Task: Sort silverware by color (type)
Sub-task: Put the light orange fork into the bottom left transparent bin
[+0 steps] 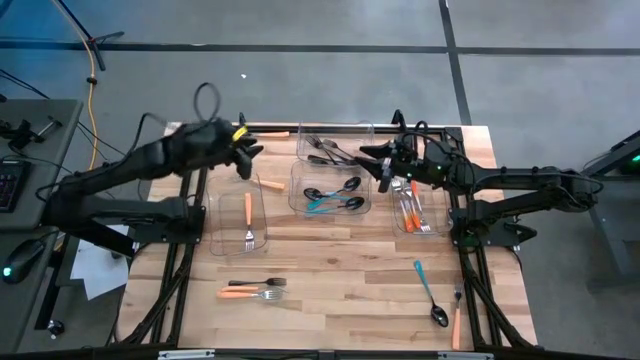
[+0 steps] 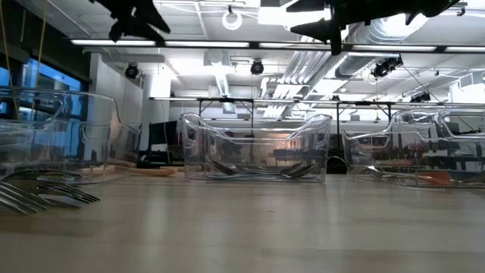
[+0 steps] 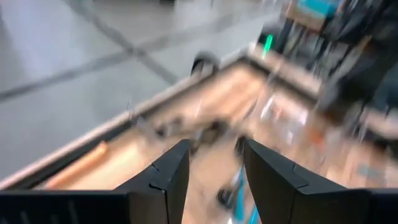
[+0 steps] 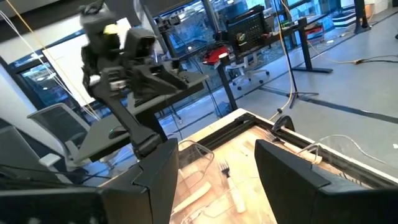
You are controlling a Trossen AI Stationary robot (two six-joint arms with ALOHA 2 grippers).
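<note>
Fingers spread and empty on both arms: left gripper (image 1: pixel 246 152) up in the upper left of the high view, raised above the counter (image 1: pixel 340 270) beside the left bin (image 1: pixel 240 222); right gripper (image 1: pixel 384 165) right of centre, raised between the centre bin (image 1: pixel 328 188) and the right bin (image 1: pixel 414 208).

Sorted so far: one orange-handled fork (image 1: pixel 248 219) in the left bin, black and teal spoons (image 1: pixel 335 195) in the centre bin, orange-handled pieces (image 1: pixel 411 209) in the right bin, dark pieces in the upper bin (image 1: pixel 335 140).

Loose on the counter: a black fork (image 1: pixel 256 282) and an orange fork (image 1: pixel 248 293) at lower centre-left, long axes running left to right, below the left gripper and probably nearer that arm. Teal-handled spoon (image 1: pixel 428 292) and an orange-handled piece (image 1: pixel 456 318) at lower right, lying roughly top to bottom, below the right gripper, likely that arm's reach. Another orange handle (image 1: pixel 270 184) just right of the left bin, closest to the left fingers.
</note>
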